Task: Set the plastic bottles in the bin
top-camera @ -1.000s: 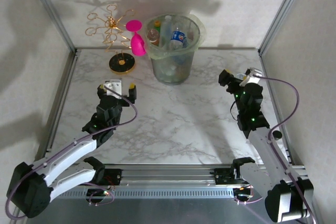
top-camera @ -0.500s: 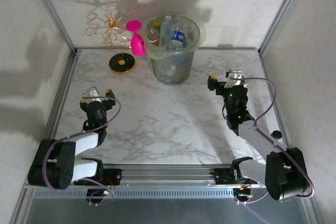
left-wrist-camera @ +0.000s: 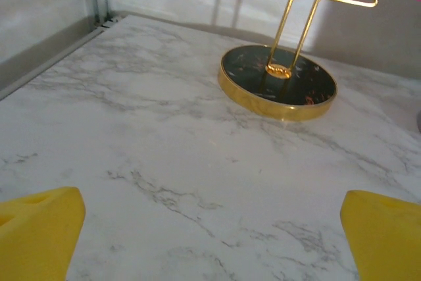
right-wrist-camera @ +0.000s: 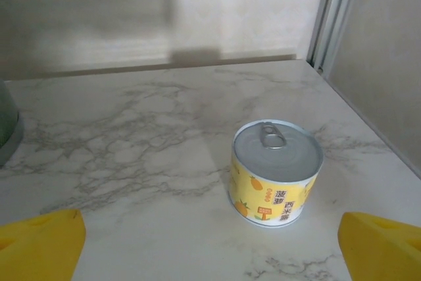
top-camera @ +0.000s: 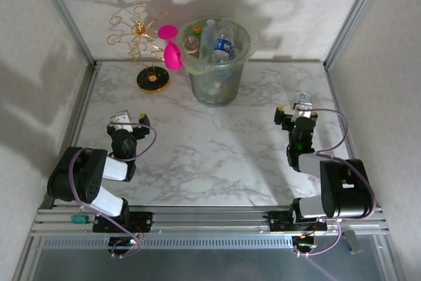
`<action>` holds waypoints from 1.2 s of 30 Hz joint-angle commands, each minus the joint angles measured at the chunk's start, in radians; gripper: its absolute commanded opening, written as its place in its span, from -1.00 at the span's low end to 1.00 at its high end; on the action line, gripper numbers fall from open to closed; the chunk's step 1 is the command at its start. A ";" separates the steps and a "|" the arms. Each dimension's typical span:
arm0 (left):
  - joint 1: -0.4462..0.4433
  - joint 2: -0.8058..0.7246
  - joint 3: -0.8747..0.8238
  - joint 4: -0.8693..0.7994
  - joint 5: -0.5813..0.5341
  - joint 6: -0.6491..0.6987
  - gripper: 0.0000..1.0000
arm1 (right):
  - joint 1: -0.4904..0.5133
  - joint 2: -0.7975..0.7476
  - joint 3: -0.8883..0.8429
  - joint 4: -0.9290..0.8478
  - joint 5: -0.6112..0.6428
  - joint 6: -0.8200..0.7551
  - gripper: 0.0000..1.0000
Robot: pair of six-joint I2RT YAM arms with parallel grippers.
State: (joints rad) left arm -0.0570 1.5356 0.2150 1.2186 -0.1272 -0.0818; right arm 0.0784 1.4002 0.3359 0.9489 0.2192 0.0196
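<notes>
Translucent grey-green round plastic bin (top-camera: pixel 199 82), upper centre of the top view: crushed plastic bottles (top-camera: pixel 222 47) inside. Both left pincer (left-wrist-camera: pixel 210 241) and right pincer (right-wrist-camera: pixel 210 245) wide open, empty. Right wrist view: yellow-labelled metal can (right-wrist-camera: pixel 276 172). Left wrist view: gold-rimmed stand base (left-wrist-camera: pixel 277 82).

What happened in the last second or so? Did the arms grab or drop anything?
Both arms folded back over their bases, pulling the left end effector and the right end effector a little toward the near edge. Neither took hold of or let go of anything; both are open and empty. The bin, the plastic bottles inside it, the pink goblet and the gold rack stayed put.
</notes>
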 commanded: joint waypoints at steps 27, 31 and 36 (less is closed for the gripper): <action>-0.001 0.006 0.018 0.063 0.031 0.025 0.98 | -0.057 0.145 -0.117 0.338 -0.117 0.008 0.98; 0.000 0.005 0.017 0.062 0.032 0.024 0.99 | -0.057 0.145 -0.118 0.338 -0.117 0.008 0.98; 0.000 0.004 0.017 0.062 0.032 0.024 0.99 | -0.057 0.143 -0.118 0.338 -0.117 0.008 0.98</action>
State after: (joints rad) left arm -0.0570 1.5364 0.2169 1.2388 -0.1040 -0.0711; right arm 0.0257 1.5570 0.2050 1.2453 0.1036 0.0193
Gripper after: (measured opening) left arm 0.993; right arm 0.988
